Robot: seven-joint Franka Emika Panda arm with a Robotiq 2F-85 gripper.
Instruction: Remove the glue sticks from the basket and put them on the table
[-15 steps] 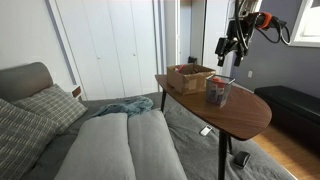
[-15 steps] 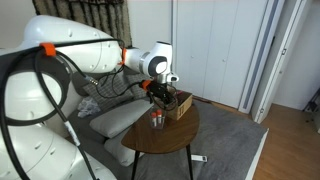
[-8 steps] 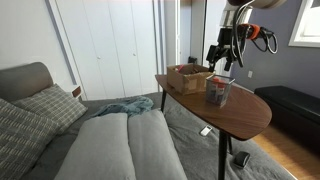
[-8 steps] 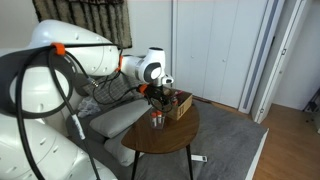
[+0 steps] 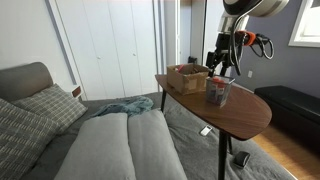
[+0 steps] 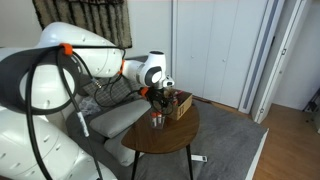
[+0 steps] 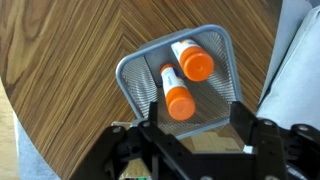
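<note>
Two glue sticks, white tubes with orange caps, stand in the grey wire-mesh basket [image 7: 215, 55]: one [image 7: 176, 93] nearer my jaws, one [image 7: 191, 60] behind it. The basket stands on the dark-brown wooden table [image 7: 60, 80], and shows in both exterior views [image 5: 218, 91] [image 6: 158, 121]. My gripper [image 7: 197, 122] hangs open and empty just above the basket, its fingers spread over the near rim. It shows in both exterior views [image 5: 223, 62] [image 6: 156, 98].
A brown open box [image 5: 188, 77] [image 6: 177, 104] stands on the table behind the basket. A grey sofa with pillows [image 5: 110, 140] lies beside the table. A dark bench [image 5: 295, 105] stands past the table's far side.
My gripper has come down and toward the basket over the last second. The basket and glue sticks have not moved.
</note>
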